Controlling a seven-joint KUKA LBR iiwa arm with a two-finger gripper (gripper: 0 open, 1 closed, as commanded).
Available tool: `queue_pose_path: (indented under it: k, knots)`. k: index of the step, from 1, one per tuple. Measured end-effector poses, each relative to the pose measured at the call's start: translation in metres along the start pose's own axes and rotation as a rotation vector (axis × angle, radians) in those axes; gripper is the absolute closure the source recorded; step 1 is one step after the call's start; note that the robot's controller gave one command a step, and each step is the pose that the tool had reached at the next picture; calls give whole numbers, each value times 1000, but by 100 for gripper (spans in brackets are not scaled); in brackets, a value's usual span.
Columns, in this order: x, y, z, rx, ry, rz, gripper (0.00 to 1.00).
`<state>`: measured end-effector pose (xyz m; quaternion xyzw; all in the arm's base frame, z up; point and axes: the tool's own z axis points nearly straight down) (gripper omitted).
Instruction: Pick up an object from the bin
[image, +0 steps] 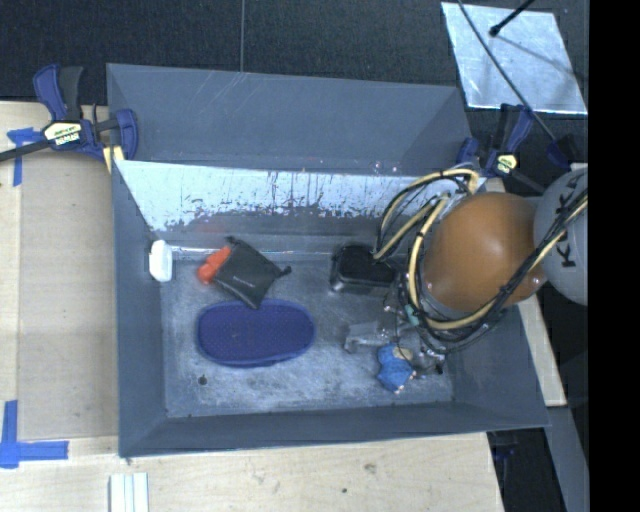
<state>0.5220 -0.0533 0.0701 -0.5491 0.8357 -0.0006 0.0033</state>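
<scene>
the gripper hangs low at the right of the bin, just over a small blue object, a stance suited to picking it; spread or pressed, i cannot tell.

In the bin, an oval pad lies front-left, a flat wedge just behind it, a box farther right.

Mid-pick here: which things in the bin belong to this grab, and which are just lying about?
In play: gripper, down in the bin's right part; small blue lump beside it.
Lying about: black block, blue oval pad, black wedge, orange piece, white cylinder.
</scene>
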Motion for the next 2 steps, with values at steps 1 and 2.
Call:
queue_pose_path:
  k: [1,2]
  knots:
    - [0,0,0,0,0,4,100]
    - [1,20,-130,5,1,90,100]
